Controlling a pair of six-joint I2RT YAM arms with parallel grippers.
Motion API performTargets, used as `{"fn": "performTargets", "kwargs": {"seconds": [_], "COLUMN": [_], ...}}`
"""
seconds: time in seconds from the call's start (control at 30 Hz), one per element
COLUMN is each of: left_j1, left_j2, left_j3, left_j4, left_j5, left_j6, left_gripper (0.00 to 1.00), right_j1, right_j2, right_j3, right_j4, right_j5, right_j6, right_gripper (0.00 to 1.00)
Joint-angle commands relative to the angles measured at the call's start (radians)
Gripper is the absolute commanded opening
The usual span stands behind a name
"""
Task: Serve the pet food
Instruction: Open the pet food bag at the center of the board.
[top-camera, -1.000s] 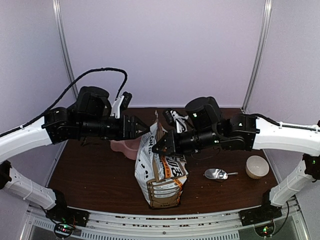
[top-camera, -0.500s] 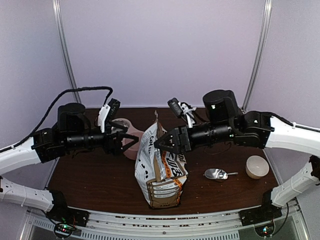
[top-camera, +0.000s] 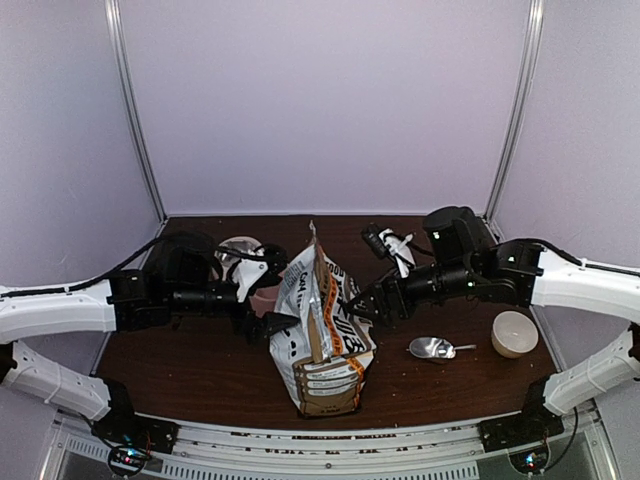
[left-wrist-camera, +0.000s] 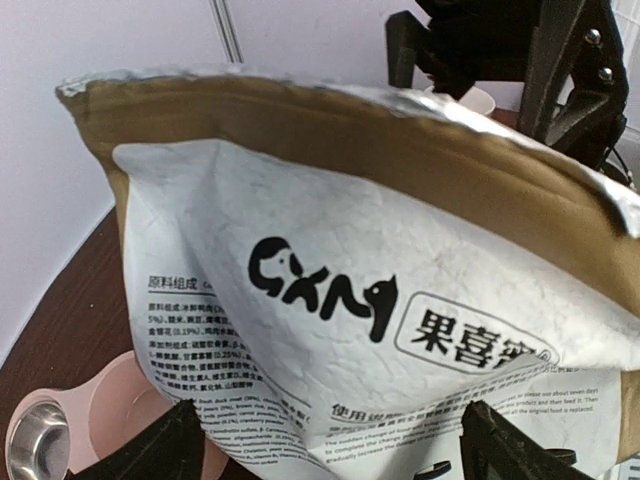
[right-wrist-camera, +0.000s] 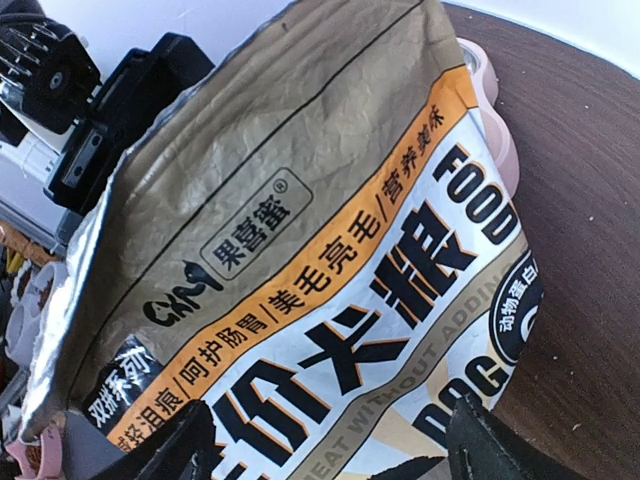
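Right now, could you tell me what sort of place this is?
Likely a robot test cell rather than a home: plain pale walls, metal frame posts, and a dark table with robot arms at its edge.

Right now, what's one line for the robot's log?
pet food bag: upright | left end effector: open, beside bag | right end effector: open, beside bag | scoop: not held

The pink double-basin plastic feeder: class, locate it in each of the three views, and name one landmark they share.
Top external: the pink double-basin plastic feeder sits left of centre, mostly hidden behind the left gripper, beside the white-grey-orange foil-lined food bag.
Left wrist: bottom-left corner, below the bag's edge.
Right wrist: upper right, a pink rim showing past the bag.
Shared landmark: the bag.
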Motion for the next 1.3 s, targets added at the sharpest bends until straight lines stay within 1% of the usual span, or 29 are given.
{"fn": "performTargets", "kwargs": {"seconds": [0.0, 0.1, 0.2, 0.33, 0.43, 0.5, 0.57, 0.6, 0.7, 0.83, 0.9, 0.93, 1.07, 1.27], "left_j1": [-0.002, -0.002, -0.002, -0.001, 0.0, -0.001, 0.0, -0.001, 0.0, 0.0, 0.0, 0.0, 0.0, 0.0], "left_j2": [0.031, 0.057, 0.103, 0.154, 0.17, 0.179, 0.189, 0.195, 0.219, 0.238, 0.227, 0.219, 0.173, 0.1], "left_j3": [0.071, 0.094, 0.139, 0.178, 0.184, 0.185, 0.186, 0.188, 0.2, 0.219, 0.204, 0.196, 0.157, 0.1], "left_j4": [0.039, 0.043, 0.012, -0.011, -0.003, 0.007, 0.017, 0.021, 0.027, 0.018, 0.032, 0.04, 0.058, 0.062], "left_j5": [0.063, 0.105, 0.163, 0.2, 0.21, 0.216, 0.217, 0.217, 0.223, 0.22, 0.205, 0.194, 0.122, -0.028], "left_j6": [0.106, 0.102, 0.108, 0.113, 0.107, 0.099, 0.089, 0.082, 0.063, 0.037, 0.02, 0.012, -0.035, -0.123], "left_gripper": [0.91, 0.91, 0.87, 0.8, 0.7, 0.62, 0.53, 0.48, 0.31, 0.1, 0.02, 0.0, 0.0, 0.0], "right_j1": [-0.032, -0.033, -0.035, -0.034, -0.035, -0.034, -0.035, -0.035, -0.034, -0.034, -0.034, -0.035, -0.035, -0.035], "right_j2": [0.073, 0.098, 0.124, 0.151, 0.179, 0.2, 0.223, 0.233, 0.254, 0.258, 0.252, 0.245, 0.192, 0.103], "right_j3": [0.074, 0.071, 0.087, 0.103, 0.114, 0.124, 0.13, 0.134, 0.137, 0.134, 0.131, 0.127, 0.08, 0.01], "right_j4": [0.017, 0.082, 0.092, 0.115, 0.15, 0.18, 0.202, 0.211, 0.237, 0.24, 0.23, 0.227, 0.242, 0.242], "right_j5": [-0.14, -0.177, -0.202, -0.21, -0.23, -0.249, -0.271, -0.282, -0.311, -0.329, -0.326, -0.318, -0.223, -0.046], "right_j6": [-0.227, -0.3, -0.364, -0.406, -0.408, -0.4, -0.389, -0.383, -0.361, -0.345, -0.342, -0.338, -0.311, -0.3], "right_gripper": [0.8, 0.8, 0.8, 0.8, 0.8, 0.78, 0.72, 0.65, 0.42, 0.16, 0.05, 0.0, 0.0, 0.0]}}
